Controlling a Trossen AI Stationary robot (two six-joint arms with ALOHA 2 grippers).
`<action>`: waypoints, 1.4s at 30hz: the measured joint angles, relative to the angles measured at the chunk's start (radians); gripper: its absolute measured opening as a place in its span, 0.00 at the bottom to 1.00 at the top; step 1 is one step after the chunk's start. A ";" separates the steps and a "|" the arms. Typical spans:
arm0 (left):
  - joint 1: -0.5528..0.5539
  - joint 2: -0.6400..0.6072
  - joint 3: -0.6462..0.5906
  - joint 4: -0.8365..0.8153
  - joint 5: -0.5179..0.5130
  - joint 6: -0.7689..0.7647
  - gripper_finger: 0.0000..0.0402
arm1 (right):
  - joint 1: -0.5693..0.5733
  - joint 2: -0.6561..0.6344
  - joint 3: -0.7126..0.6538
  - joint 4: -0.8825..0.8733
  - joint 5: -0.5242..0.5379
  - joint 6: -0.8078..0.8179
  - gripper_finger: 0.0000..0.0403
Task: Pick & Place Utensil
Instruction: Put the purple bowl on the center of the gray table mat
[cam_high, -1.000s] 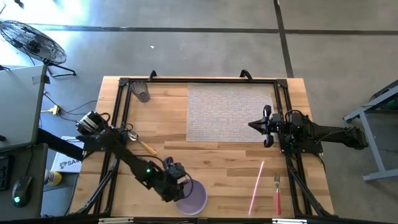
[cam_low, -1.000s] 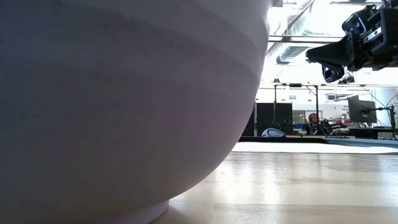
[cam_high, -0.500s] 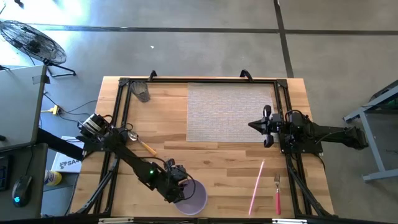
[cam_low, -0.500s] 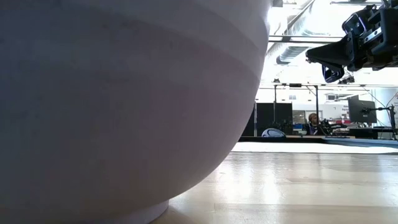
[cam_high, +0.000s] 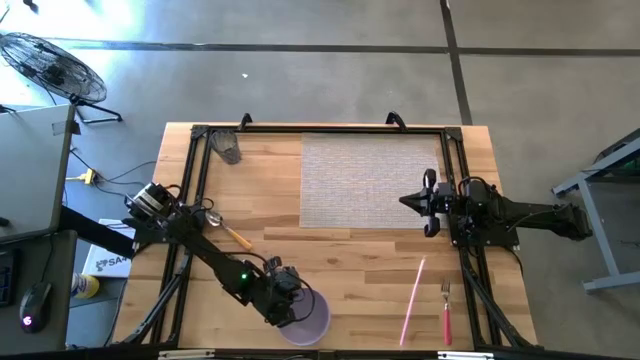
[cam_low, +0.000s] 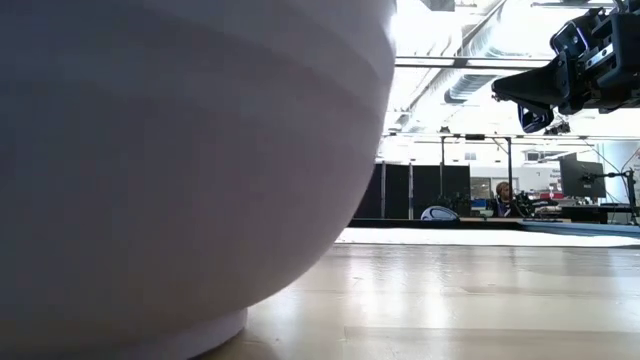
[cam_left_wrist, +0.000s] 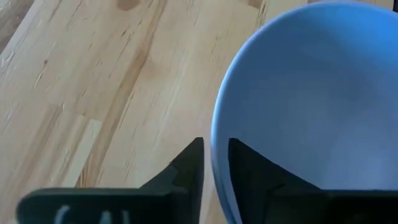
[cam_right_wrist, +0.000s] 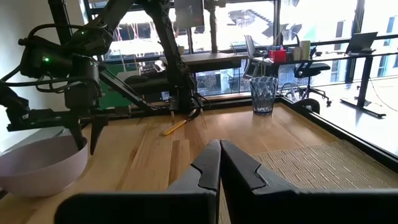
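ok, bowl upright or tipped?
Upright. The bowl sits flat on its base with its opening upward, and the left hand is pinching its rim, one finger inside and one outside.

This is a robotics lab or open workshop hall. The wooden table stands on a bare concrete floor, with a fan beside it. Beyond the table there are exposed ceiling ducts, desks with monitors, office chairs, large windows and a seated person.
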 joint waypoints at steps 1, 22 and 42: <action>0.000 0.000 0.000 0.000 0.000 0.003 0.14 | 0.000 0.000 0.000 0.000 0.000 0.000 0.00; 0.222 -0.002 0.002 0.046 0.182 0.225 0.01 | 0.000 0.000 0.000 0.000 0.000 0.000 0.01; 0.686 -0.002 0.327 -0.214 0.326 0.531 0.02 | 0.000 0.000 0.000 0.000 0.000 0.000 0.01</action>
